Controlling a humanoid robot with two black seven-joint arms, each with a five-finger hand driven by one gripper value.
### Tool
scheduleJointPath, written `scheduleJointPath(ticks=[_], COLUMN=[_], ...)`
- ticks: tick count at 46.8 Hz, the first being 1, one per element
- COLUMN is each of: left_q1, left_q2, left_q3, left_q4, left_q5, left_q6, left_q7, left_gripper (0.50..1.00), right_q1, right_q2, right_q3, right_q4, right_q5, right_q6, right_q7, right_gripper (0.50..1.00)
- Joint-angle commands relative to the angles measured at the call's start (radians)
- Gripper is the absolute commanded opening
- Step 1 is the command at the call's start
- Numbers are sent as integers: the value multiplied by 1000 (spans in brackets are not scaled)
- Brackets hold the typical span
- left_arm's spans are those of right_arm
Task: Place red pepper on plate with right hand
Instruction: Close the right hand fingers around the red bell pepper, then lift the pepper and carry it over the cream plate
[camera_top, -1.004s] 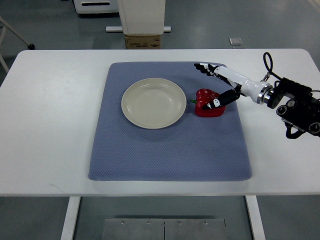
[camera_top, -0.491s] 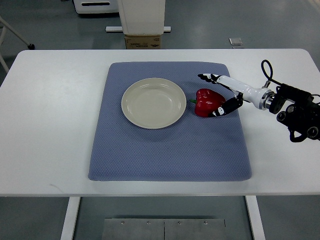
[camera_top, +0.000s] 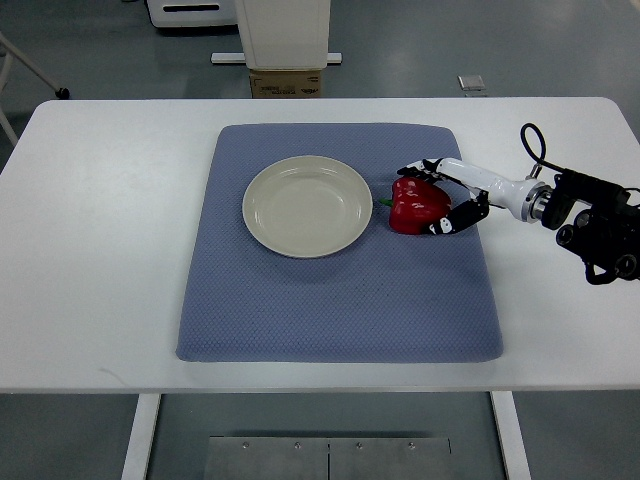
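Observation:
A red pepper (camera_top: 412, 207) with a green stem lies on the blue-grey mat (camera_top: 330, 290), just right of the cream plate (camera_top: 308, 206), which holds nothing. My right hand (camera_top: 421, 199) reaches in from the right edge and wraps the pepper. Its fingers (camera_top: 412, 171) curl over the pepper's far side and the thumb (camera_top: 440, 226) presses its near right side. The pepper still rests on the mat. The left arm does not show.
The mat covers the middle of a white table (camera_top: 100, 250). The right forearm's black wrist and cable (camera_top: 590, 215) hang over the table's right part. Beyond the far edge stand a white base and a cardboard box (camera_top: 286, 82) on the floor.
The right hand's fingers, spread above and behind the pepper earlier, have come down and curled around it. The pepper and plate have stayed in place.

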Motion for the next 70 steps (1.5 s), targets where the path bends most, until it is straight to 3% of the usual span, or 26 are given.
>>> scheduleJointPath(ticks=[1,14,24,44,60,70], left_q1=[0,0,0,0,0,0], left_q2=[0,0,0,0,0,0], left_q3=[0,0,0,0,0,0], left_q4=[0,0,0,0,0,0], left_q5=[0,0,0,0,0,0], left_q6=[0,0,0,0,0,0], left_q7=[0,0,0,0,0,0], left_gripper=[1000,1000,1000,1000,1000,1000], right_q1=[1,8,21,36,105,133], right_q2=[0,2,0,0,2,63], right_q3=[0,-2,0,11,17,18], right_q4=[0,0,1,-2,0,6], right_q5=[0,1,3,23,107,109], right_q6=[0,0,0,5,32,37], right_q7=[1,1,-5,-22,-74,-110], right_gripper=[818,684,502,500,500,500])
